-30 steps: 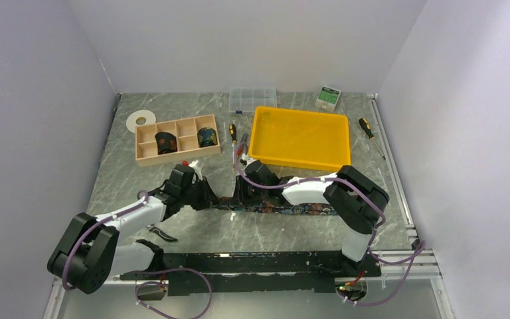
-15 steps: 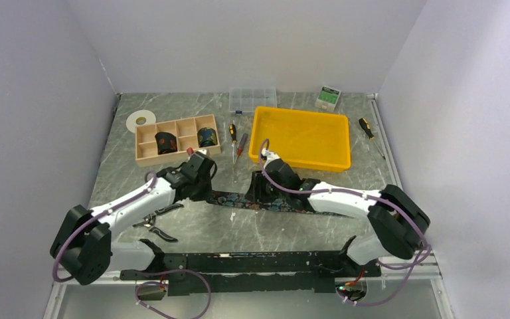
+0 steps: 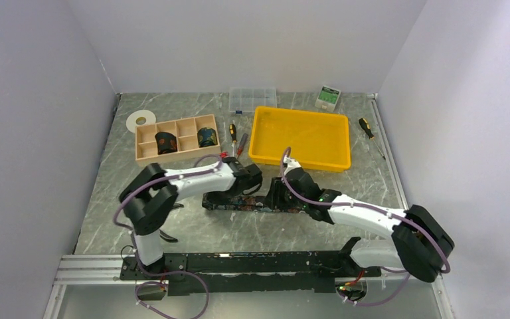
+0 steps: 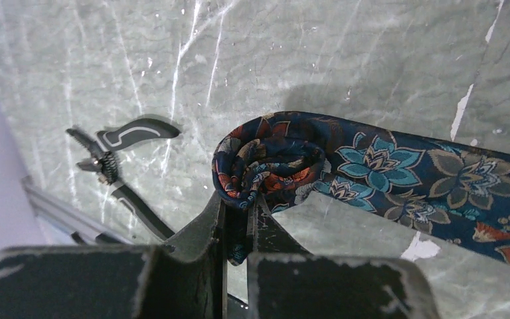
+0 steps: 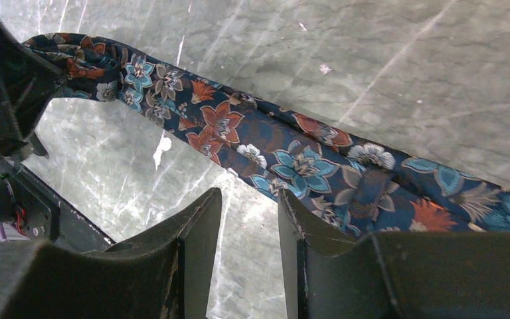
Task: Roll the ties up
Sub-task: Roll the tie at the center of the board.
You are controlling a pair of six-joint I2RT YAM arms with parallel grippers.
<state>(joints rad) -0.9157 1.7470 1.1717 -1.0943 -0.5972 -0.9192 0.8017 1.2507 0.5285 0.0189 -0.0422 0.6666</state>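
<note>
Inside the clenched left claw point(image 4: 239, 207) only an edge of the tie point(image 4: 398, 166) is pinched, so its coil could be slipped loose, the right claw point(image 5: 249, 198) being released.

R gripper point(image 5: 249, 195) jaws apart, just beside floral tie point(image 5: 292, 156).

No text, brand, number or sign can be read in any view. The small green-and-white box point(image 3: 329, 98) at the far edge of the counter point(image 3: 252, 229), toward its right corner, carries what looks like a printed label (too small and blurred to make out a single letter).
</note>
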